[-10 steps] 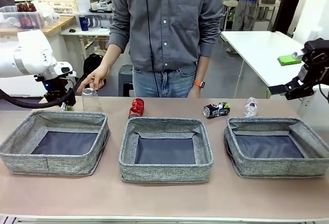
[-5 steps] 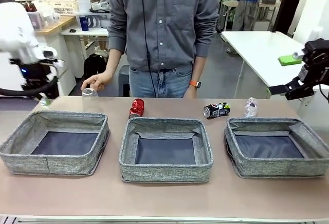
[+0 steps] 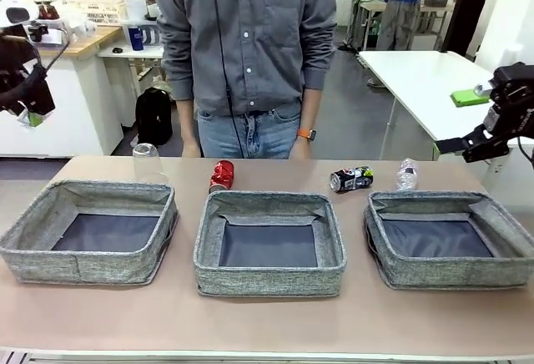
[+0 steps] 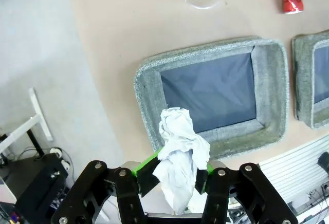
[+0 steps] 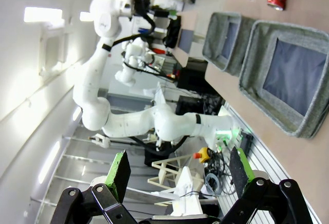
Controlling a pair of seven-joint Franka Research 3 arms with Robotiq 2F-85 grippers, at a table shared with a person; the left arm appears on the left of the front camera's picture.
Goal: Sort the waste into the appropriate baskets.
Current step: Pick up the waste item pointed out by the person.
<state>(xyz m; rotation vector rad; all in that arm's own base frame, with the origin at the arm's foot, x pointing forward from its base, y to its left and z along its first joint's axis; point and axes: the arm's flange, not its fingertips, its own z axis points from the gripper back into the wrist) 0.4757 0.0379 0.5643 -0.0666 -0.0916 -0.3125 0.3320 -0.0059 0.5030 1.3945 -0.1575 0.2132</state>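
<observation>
High above the table's left end, my left gripper [image 4: 175, 175] is shut on a crumpled white paper ball [image 4: 179, 152]; in the front view it [image 3: 32, 116] hangs at the far left. Straight below it lies the left grey basket [image 4: 146, 90]. A clear cup [image 3: 146, 162], a red can [image 3: 222, 174], a crushed dark can [image 3: 350, 179] and a clear bottle [image 3: 405, 174] stand in a row behind the three baskets [image 3: 83, 264] [image 3: 267, 280] [image 3: 450, 274]. Off the table's right end my right gripper [image 3: 455, 143] stays open [image 5: 180, 172], holding nothing.
A person in a grey shirt [image 3: 250, 38] stands at the far edge, hands down behind the table line. A strip of bare table [image 3: 267, 322] runs in front of the baskets. A white table [image 3: 425, 80] stands behind at the right.
My left arm has lifted up and swung left, away from the table's far left corner. The person's hand has left the clear cup and dropped back. The right arm has not moved.
</observation>
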